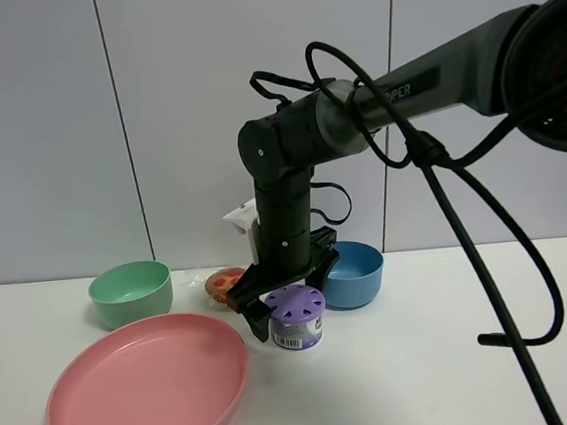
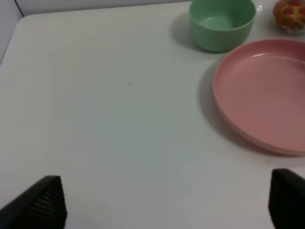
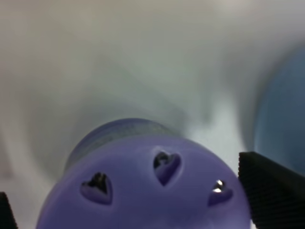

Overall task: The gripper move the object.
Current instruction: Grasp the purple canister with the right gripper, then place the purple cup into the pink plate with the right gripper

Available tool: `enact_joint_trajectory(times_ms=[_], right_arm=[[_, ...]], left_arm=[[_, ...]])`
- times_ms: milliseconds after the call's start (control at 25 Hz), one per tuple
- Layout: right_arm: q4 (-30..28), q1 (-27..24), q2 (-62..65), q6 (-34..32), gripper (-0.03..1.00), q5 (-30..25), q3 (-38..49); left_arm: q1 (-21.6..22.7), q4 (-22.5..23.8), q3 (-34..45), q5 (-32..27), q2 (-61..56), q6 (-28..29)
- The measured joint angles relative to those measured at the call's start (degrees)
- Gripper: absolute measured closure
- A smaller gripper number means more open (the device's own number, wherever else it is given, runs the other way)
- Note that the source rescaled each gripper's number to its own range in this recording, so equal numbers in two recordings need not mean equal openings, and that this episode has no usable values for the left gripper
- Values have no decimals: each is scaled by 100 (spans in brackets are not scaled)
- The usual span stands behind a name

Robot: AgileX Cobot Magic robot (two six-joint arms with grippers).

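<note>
The object, a small jar (image 1: 296,317) with a lilac lid pierced by heart-shaped holes and a purple barcode label, stands on the white table between the pink plate and the blue bowl. My right gripper (image 1: 287,298) hangs from the thick dark grey arm directly over it. In the right wrist view the lid (image 3: 147,186) fills the space between the two black fingers (image 3: 271,191), which stand wide apart with a small gap on each side. My right gripper (image 3: 138,200) is open. My left gripper (image 2: 167,205) is open and empty over bare table.
A large pink plate (image 1: 148,386) lies front left, also seen in the left wrist view (image 2: 267,90). A green bowl (image 1: 131,292) stands behind it. A wrapped muffin (image 1: 225,283) sits just left of the arm. A blue bowl (image 1: 353,273) stands right of the jar. Black cables (image 1: 488,253) loop down on the right.
</note>
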State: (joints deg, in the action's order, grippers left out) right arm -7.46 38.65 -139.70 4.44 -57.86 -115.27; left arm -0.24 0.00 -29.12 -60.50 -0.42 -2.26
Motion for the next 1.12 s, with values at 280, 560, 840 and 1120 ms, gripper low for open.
enact_joint_trajectory(times_ms=[280,560,840,1120], right_arm=[[-25,-21,-46,0,79,-39,0],[-62,-21,-54,-15,97,-82,0],[-73,-21,308,-18,97,-358,0],[234,75,1268,73,97,-414,0]], left_arm=[[0,0,0,0,0,0],[0,0,0,0,0,0],[0,0,0,0,0,0],[0,0,0,0,0,0]])
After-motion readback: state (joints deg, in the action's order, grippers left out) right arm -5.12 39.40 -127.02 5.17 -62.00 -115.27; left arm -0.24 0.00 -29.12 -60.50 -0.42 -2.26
